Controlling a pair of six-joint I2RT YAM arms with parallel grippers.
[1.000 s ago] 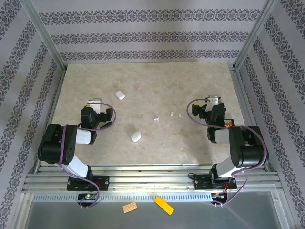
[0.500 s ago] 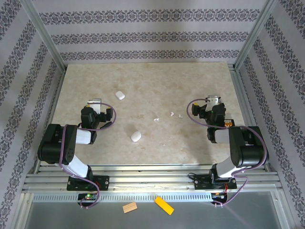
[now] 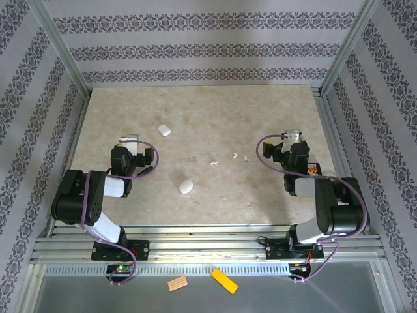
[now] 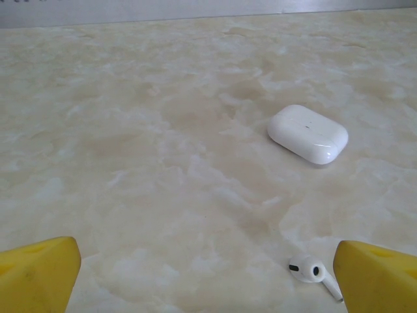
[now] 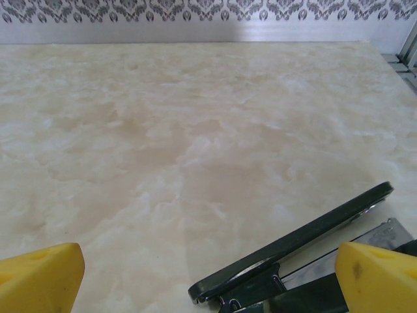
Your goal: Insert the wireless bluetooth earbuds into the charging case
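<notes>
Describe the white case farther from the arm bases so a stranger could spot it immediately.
On the beige marble table, look just beyond the left gripper and slightly to its right. The far case lies there, a smooth white rounded pill. The near case sits closer to the arm bases, and the earbuds at mid-table are far smaller.

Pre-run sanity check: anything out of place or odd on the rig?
An orange block and a tan block lie off the table, on the ledge behind the arm bases. A dark clip-like strip sits close by the right gripper; I can't identify it. The loose earbuds mid-table look like normal setup.
</notes>
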